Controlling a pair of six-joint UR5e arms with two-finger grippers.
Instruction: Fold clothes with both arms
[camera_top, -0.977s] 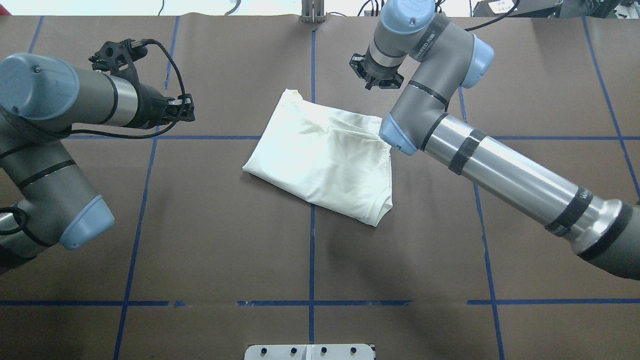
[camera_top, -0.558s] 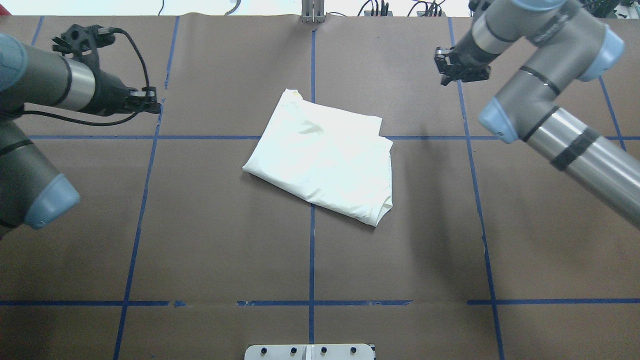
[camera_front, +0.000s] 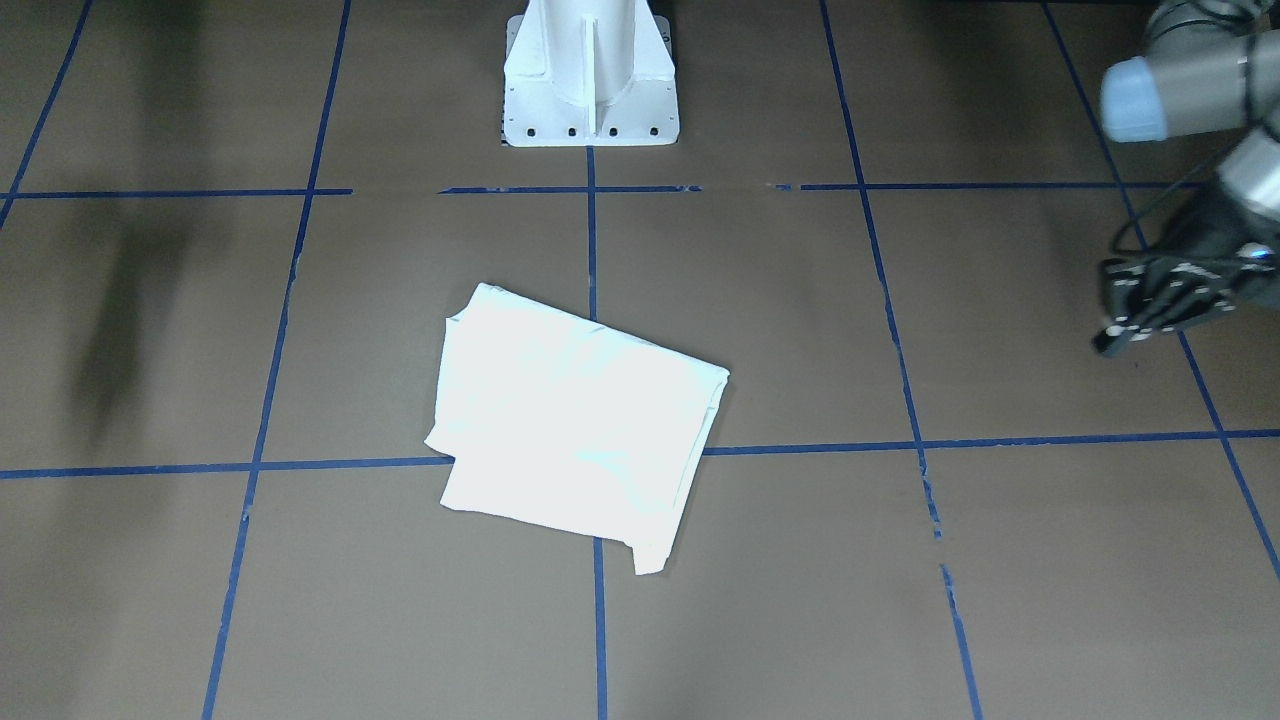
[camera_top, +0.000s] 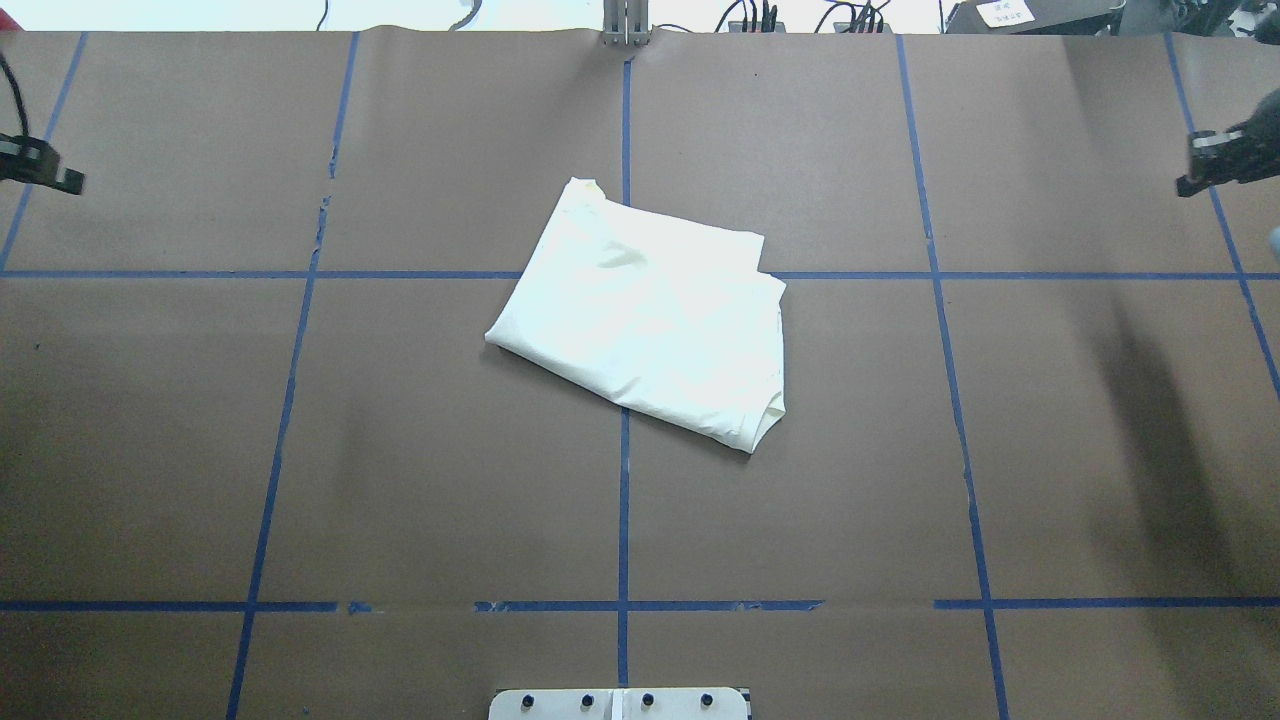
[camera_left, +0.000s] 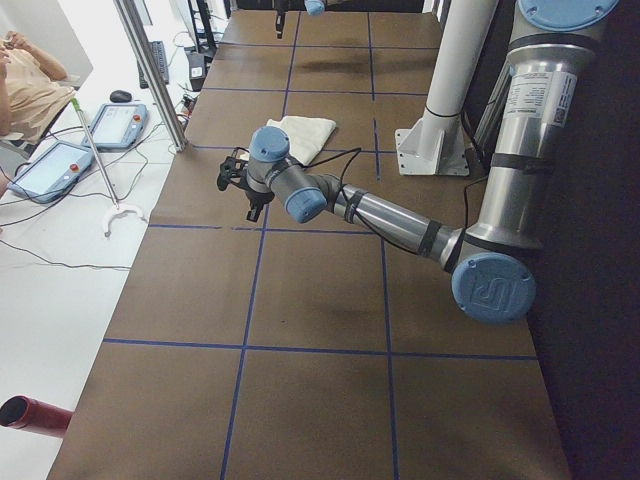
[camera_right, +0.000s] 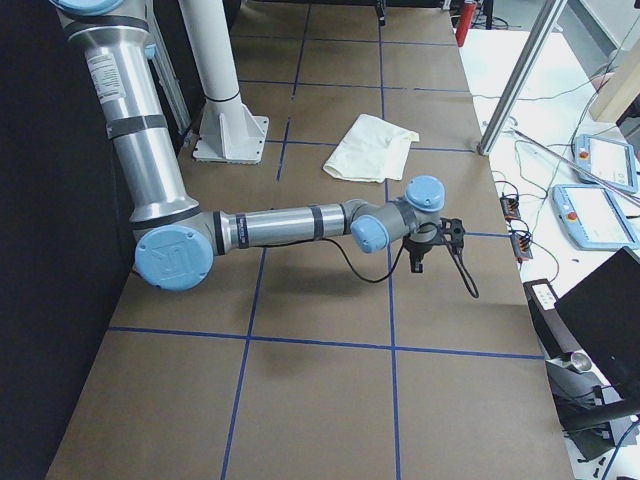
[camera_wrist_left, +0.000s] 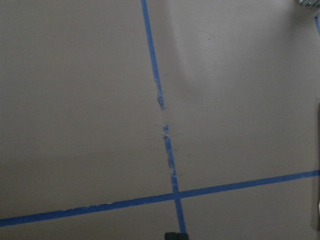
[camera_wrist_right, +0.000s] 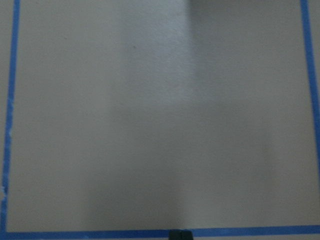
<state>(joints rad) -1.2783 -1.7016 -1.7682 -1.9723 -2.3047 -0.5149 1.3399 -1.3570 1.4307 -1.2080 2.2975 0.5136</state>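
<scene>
T-shirt (camera_top: 640, 320) lies folded (print hidden); folding looks done. Left claw (camera_top: 68, 181) at nine o'clock, right claw (camera_top: 1188, 186) at three, seemingly closed, empty.

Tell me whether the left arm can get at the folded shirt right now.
Probably yes: the left gripper hangs far off to the side, apart from the shirt, with nothing lying between them.

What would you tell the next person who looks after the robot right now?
Left claw: looks shut, empty, out at the robot's left side of the table.
Right claw: looks shut, empty, out at the right side.
Shirt: lies folded in a bundle mid-table, touched by neither claw.
Done: the folding, it seems.
Left: perhaps tidy the uneven corners; otherwise nothing.
</scene>
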